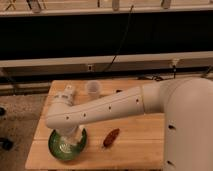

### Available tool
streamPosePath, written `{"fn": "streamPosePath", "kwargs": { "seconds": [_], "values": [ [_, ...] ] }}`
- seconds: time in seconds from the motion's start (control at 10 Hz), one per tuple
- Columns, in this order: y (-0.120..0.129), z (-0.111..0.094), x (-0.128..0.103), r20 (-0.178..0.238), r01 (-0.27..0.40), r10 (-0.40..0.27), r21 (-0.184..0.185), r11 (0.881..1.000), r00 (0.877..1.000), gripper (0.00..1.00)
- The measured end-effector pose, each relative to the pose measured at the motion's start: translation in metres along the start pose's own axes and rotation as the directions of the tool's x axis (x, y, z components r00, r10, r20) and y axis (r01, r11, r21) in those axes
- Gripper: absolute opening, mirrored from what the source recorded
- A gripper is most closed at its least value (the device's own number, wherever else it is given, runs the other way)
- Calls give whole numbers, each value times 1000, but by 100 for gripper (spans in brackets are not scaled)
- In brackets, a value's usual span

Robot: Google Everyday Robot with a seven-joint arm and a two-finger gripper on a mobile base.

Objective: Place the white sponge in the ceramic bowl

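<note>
The ceramic bowl (56, 148) is green with a pale pattern inside and sits at the front left corner of the wooden table. My white arm reaches across the table from the right and bends down over the bowl. My gripper (76, 138) points down into the bowl, mostly hidden under the wrist. A pale shape shows at the gripper's tip inside the bowl. I cannot tell whether it is the white sponge or part of the gripper. No sponge shows anywhere else on the table.
A translucent white cup (93, 88) stands at the back middle of the table (135, 145). A white tube-like package (65, 93) lies at the back left. A small reddish-brown object (111, 137) lies right of the bowl. A dark wall with cables runs behind.
</note>
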Motion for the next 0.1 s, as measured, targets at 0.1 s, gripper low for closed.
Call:
{"fn": "streamPosePath", "kwargs": {
  "seconds": [0.1],
  "values": [
    [1, 0, 1, 0, -1, 1, 0, 1000, 1000, 80]
  ]
}}
